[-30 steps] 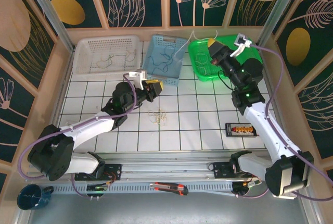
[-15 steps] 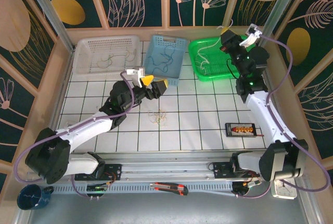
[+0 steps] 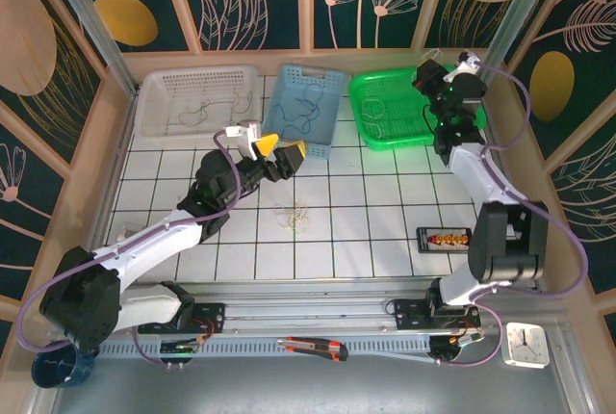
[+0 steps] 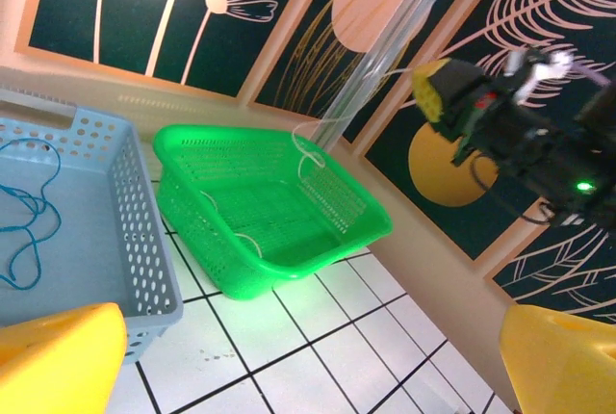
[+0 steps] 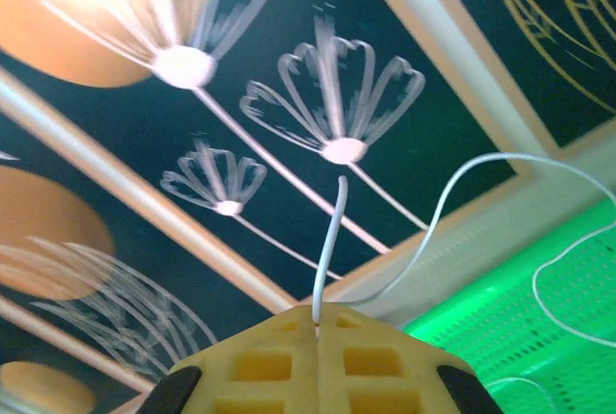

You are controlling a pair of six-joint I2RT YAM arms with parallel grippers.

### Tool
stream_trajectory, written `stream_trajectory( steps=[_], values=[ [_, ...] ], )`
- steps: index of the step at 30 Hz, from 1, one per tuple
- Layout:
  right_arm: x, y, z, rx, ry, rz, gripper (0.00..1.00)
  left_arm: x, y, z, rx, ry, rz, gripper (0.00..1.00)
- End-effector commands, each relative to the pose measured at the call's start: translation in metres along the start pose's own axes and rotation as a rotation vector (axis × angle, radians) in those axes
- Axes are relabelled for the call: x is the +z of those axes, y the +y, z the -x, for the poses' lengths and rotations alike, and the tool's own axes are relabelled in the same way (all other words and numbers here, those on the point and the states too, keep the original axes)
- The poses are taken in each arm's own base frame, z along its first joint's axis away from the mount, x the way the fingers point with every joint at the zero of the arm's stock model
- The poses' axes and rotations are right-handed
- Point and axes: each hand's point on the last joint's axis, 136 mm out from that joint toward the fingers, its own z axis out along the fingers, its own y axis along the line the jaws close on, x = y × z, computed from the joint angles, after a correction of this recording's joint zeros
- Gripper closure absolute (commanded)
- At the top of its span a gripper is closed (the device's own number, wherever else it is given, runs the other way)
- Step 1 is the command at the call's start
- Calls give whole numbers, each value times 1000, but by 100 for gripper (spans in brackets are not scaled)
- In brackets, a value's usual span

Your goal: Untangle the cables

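Top external, and the sort is well along. A thin cable (image 3: 205, 106) lies in the white basket (image 3: 197, 71), and a blue cable (image 3: 310, 106) lies in the blue basket (image 3: 310, 69).

Over to the right wrist view. The right jaws are pinched together on a white cable (image 5: 332, 241), its end poking up from between the yellow pads (image 5: 385, 337). The rest of it loops away toward the green basket (image 3: 358, 111). The right arm (image 3: 462, 154) is raised over that basket's far corner, so I'd call this drop not yet finished. Part of the strand seems to lie inside the basket, though it is too faint from above to be sure.

The left jaws stand wide apart and empty, with a yellow fingertip (image 4: 58, 351) in each bottom corner of the left wrist view. They hover over the worktop (image 3: 385, 241), just in front of the blue basket.

What's left of the cables is a small yellowish tangle (image 3: 292, 215) on the tiles near the middle, just in front of the left jaws, with nothing touching it. By my reckoning two cables are sorted, a third is one release away, and that last knot is yet to be pulled apart.
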Motion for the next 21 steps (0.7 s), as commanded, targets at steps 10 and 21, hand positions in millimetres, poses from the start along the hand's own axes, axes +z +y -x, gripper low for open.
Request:
stream_trajectory(
  steps=[10,21],
  values=[
    [19,-28,-10,-32,52,-29,48,-1,3,2,3,-10,13,1],
    [-18,27,-27,-16,121,127,47,1,22,-16,-9,47,83,1]
  ],
)
